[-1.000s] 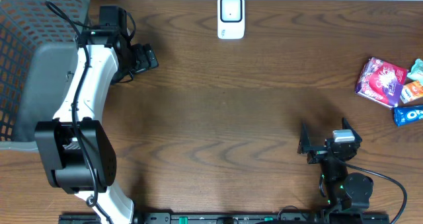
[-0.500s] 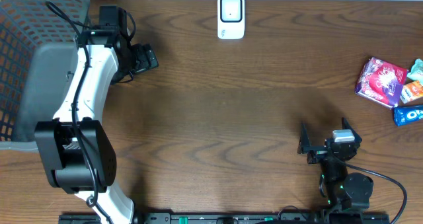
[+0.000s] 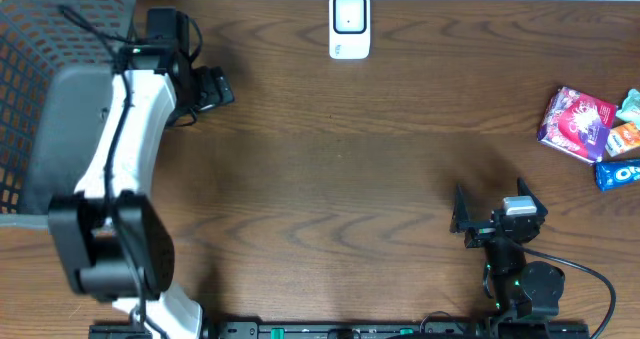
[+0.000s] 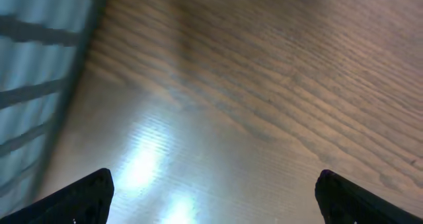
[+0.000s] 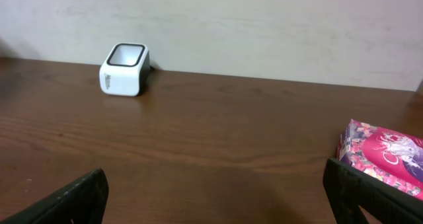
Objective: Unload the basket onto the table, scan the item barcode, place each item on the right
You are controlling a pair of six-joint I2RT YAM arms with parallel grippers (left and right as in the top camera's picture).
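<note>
Leftmost, stretched far up the table (image 3: 330, 179) beside the grey basket (image 3: 30, 39), with the left gripper (image 3: 218, 87) spread wide, holding nothing, above bare dark wood. Further along, at the far edge under a pale wall (image 5: 264, 26), white scanner (image 3: 349, 24). Then folded low near the front, with the right gripper (image 3: 492, 205) also wide apart and empty. Well off to the right, pink packet (image 3: 577, 124) among other snacks (image 3: 620, 171) at the table's edge

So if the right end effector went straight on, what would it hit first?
The way looks free: the right end effector faces bare table between the scanner and the pink packet, likely reaching the back wall first; depth is unclear.
</note>
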